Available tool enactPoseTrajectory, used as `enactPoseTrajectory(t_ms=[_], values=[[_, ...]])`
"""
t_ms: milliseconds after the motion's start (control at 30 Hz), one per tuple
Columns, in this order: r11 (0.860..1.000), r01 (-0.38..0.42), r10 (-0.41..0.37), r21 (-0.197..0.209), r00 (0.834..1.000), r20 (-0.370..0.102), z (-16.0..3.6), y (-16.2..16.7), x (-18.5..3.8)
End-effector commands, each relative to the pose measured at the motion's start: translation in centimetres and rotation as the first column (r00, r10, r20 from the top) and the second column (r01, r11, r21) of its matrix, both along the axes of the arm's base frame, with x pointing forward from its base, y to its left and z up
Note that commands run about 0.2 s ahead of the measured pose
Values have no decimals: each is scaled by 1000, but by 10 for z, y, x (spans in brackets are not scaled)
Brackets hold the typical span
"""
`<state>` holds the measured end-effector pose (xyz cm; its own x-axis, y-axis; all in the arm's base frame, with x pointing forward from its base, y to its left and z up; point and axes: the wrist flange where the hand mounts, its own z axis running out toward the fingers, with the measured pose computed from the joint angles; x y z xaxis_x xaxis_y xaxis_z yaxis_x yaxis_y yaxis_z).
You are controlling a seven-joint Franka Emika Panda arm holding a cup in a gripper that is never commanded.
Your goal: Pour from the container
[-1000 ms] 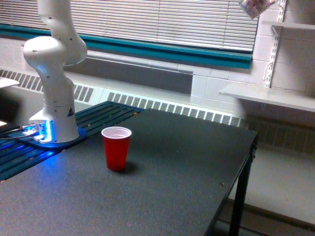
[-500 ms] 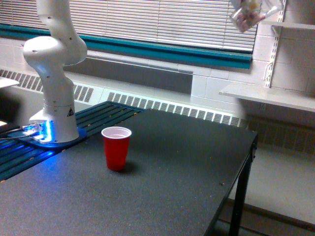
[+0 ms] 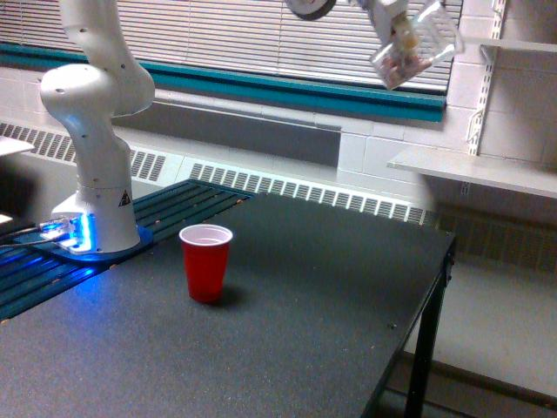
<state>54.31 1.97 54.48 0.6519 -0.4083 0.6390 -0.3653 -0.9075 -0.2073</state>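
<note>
Across the near half of the scene, a dark table is filling the view, with the white robot base standing at its far left. A red cup is sitting upright toward the table's left. High at the far right, the gripper is pinching the container, a clear tilted cup of pinkish-brown pieces. It is probably light, thin-walled and easily crushed, so a gentle side-wall grip seems safest.
</note>
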Motion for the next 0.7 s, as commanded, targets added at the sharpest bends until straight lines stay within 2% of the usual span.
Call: enactPoseTrajectory(t_ms=[33, 167, 300, 367, 600, 700], values=[[1000, 3, -2, -11, 1000, 16, -12, -15, -21], [1000, 15, -15, -13, 1000, 16, -24, -22, -34], [1000, 20, -20, -2, 1000, 5, -38, -29, -47], [999, 28, -28, 16, 1000, 1, -46, -32, -54], [999, 44, -44, 17, 999, -28, -73, -38, -79], [998, 49, -47, 31, 998, -49, -86, -40, -90]])
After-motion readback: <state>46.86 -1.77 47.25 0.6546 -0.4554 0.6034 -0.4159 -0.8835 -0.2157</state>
